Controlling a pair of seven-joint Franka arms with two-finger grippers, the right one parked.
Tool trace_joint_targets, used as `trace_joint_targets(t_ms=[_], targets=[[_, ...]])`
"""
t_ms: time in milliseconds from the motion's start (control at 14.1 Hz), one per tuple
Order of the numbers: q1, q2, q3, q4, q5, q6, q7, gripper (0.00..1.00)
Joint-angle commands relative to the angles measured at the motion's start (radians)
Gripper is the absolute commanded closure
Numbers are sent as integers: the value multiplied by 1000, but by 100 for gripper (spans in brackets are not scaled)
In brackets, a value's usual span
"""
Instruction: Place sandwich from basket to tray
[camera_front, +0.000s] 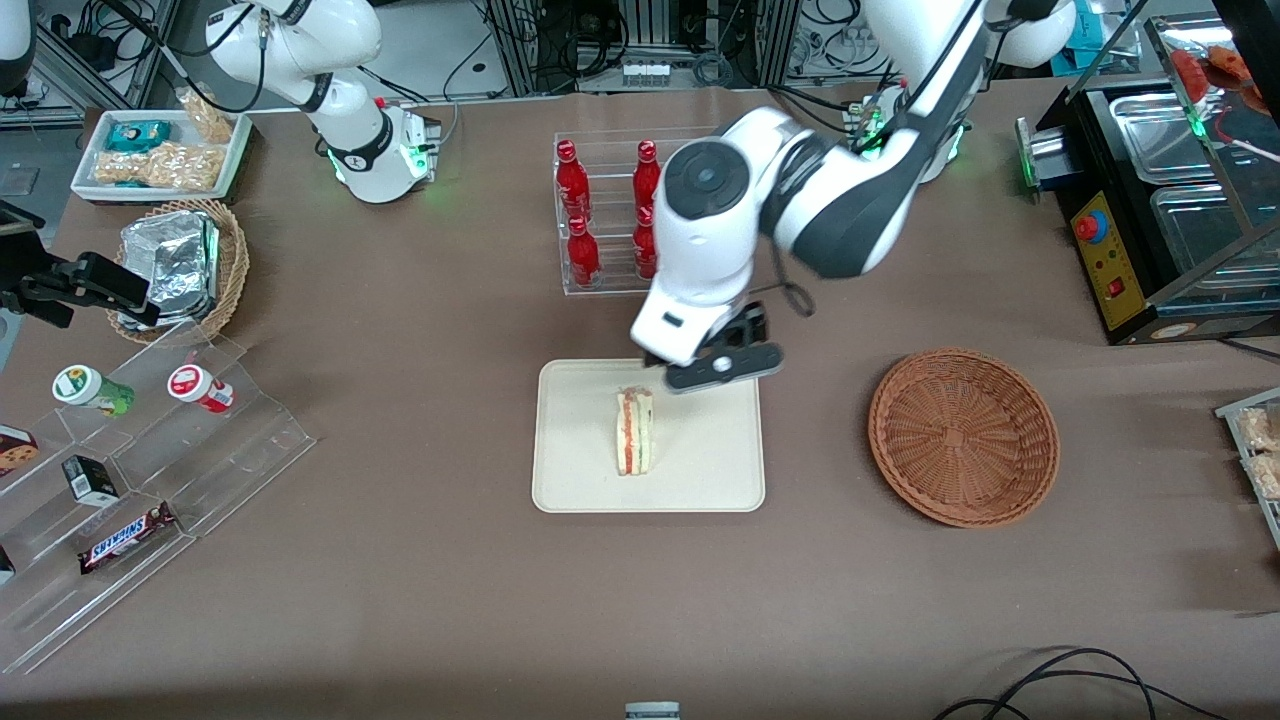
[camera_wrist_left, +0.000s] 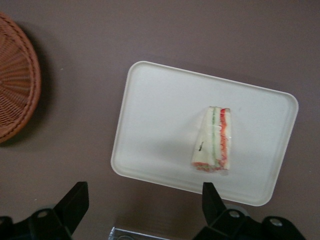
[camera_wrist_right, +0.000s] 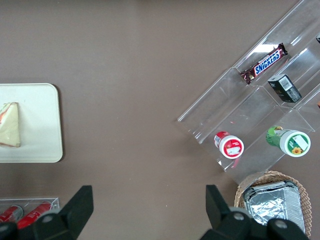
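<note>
The sandwich is a white bread wedge with red and green filling, lying on the cream tray. My gripper hangs open and holds nothing, above the tray's edge farthest from the front camera. It is clear of the sandwich. The reddish-brown wicker basket stands empty beside the tray, toward the working arm's end of the table.
A clear rack of red bottles stands just past the tray, farther from the front camera. A stepped acrylic shelf with snacks and a tan basket of foil packets lie toward the parked arm's end. A black appliance sits at the working arm's end.
</note>
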Motion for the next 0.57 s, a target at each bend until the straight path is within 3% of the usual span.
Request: trace_joint_targets(t_ms=[0,496], targets=[[57,-69,6,-139,13,14,-5,0],[248,-211,6,-340,10,4,153,0]])
